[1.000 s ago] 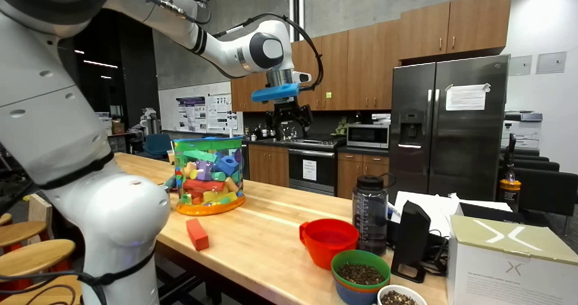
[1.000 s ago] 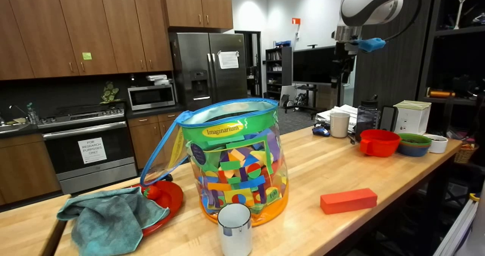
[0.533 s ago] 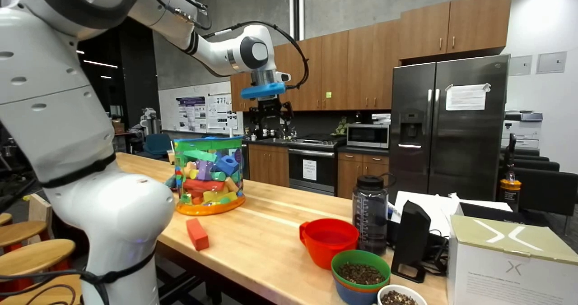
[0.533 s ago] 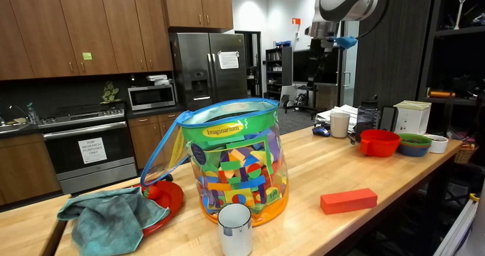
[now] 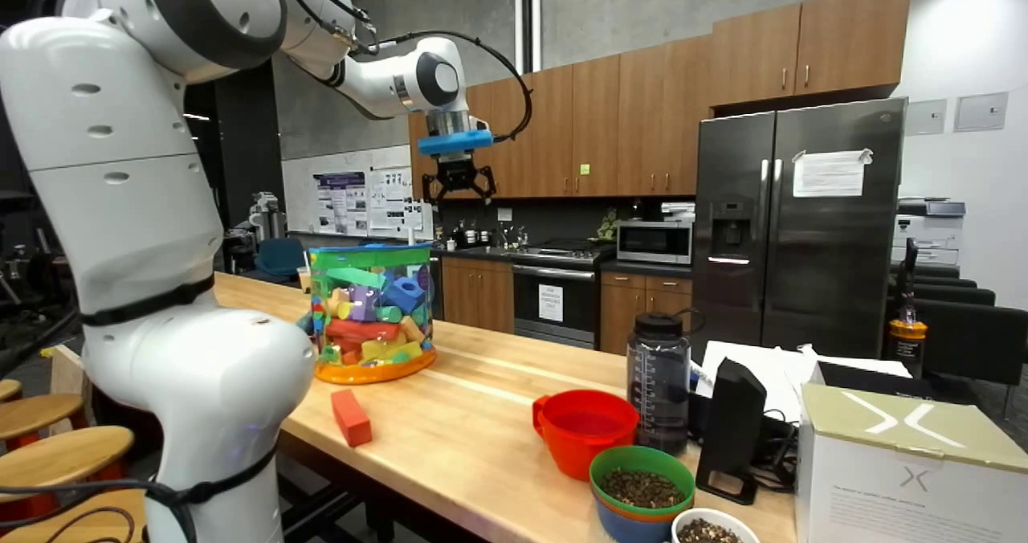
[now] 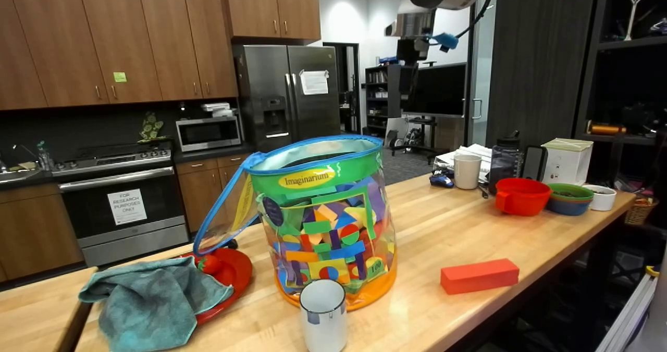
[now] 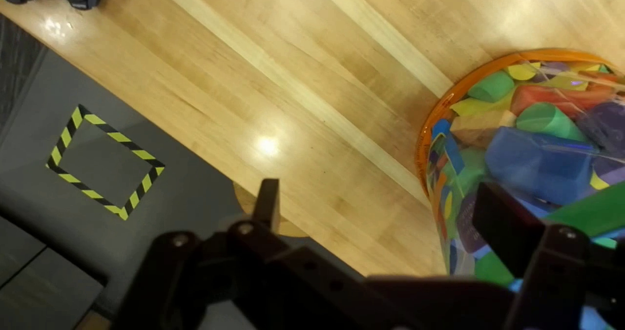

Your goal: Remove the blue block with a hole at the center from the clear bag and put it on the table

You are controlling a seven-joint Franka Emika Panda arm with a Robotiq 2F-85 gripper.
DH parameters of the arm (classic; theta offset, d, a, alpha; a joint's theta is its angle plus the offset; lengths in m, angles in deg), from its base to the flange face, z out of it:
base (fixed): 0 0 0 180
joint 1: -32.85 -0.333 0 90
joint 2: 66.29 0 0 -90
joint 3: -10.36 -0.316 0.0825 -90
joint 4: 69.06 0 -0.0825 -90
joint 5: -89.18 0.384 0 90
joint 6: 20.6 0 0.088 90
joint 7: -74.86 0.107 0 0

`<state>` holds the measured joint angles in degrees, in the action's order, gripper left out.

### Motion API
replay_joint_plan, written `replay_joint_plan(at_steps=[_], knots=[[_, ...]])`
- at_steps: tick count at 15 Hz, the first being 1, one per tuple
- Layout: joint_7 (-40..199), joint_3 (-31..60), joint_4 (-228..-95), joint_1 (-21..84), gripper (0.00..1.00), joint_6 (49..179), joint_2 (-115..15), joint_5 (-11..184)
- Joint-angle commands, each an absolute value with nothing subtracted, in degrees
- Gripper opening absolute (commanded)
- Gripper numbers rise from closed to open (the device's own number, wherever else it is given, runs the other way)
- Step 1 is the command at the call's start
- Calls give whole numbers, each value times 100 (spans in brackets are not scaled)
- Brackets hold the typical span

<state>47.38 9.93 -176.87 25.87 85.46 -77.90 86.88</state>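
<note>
My tool (image 5: 459, 197), spread wide and gripping nothing, sits higher than the clear bag (image 6: 354, 170), whose blue block (image 5: 401, 295) lies inside, lower down and, by wrist view, rightward, so I'd shift across first.

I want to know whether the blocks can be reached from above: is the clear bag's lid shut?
No: in an exterior view the blue-edged lid hangs down outside the clear bag, leaving the top open.
</note>
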Motion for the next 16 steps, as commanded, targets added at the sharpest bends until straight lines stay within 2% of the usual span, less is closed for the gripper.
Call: replay_joint_plan(at_steps=[1, 9, 16], knots=[[4465, 854, -17002, 2514, 100, 8263, -7426, 8911], [4255, 324, -16212, 2258, 100, 8417, -6791, 9370], [3891, -197, -16312, 1969, 100, 8618, -6548, 9639]])
